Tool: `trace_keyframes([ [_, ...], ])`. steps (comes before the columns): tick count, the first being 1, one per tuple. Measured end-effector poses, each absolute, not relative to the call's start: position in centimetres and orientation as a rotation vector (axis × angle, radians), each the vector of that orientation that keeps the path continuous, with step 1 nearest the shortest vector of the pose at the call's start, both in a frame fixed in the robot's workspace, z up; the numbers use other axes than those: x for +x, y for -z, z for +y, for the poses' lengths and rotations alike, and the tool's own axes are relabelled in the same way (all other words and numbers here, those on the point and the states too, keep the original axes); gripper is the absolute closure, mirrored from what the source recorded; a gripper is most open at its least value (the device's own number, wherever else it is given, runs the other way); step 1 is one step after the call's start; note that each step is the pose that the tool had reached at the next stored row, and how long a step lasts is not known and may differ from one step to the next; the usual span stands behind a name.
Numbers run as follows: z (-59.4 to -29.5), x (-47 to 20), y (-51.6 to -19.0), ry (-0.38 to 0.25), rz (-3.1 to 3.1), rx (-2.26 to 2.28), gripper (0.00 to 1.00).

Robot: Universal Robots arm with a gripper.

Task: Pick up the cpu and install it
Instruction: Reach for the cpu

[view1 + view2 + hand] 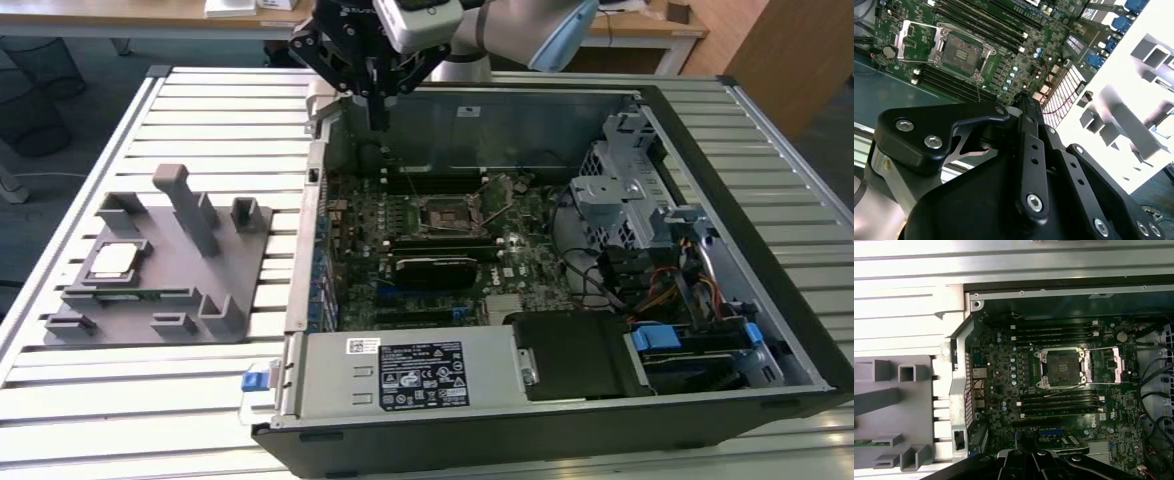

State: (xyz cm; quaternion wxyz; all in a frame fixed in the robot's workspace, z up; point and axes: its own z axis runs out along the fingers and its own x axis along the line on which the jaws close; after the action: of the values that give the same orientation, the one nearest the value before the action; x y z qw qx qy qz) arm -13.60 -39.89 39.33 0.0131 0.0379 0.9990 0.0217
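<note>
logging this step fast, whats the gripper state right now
Gripper: closed, holding nothing. The cpu lies on the grey fixture.

Matte black metal hand (378,120) was built of angular linkage bars and narrowed to a slim tip in exterior view. White boxy housing (424,18) with dark trim sat at wrist. Silver-grey tubular arm segment (521,35) had rounded joint and pale cap. Second wrist view showed black links with rounded corners, silver socket-head screws (1034,202) at pivots, small holes along central bar, and bare grey metal block (886,175) behind. First wrist view showed black link ends with small bright screw heads.
</note>
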Motion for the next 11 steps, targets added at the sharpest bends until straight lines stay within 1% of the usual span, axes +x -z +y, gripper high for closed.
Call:
trace_keyframes([
  [11,-39.89,-13.84,-39.33,-0.068,3.112,0.118,0.89],
])
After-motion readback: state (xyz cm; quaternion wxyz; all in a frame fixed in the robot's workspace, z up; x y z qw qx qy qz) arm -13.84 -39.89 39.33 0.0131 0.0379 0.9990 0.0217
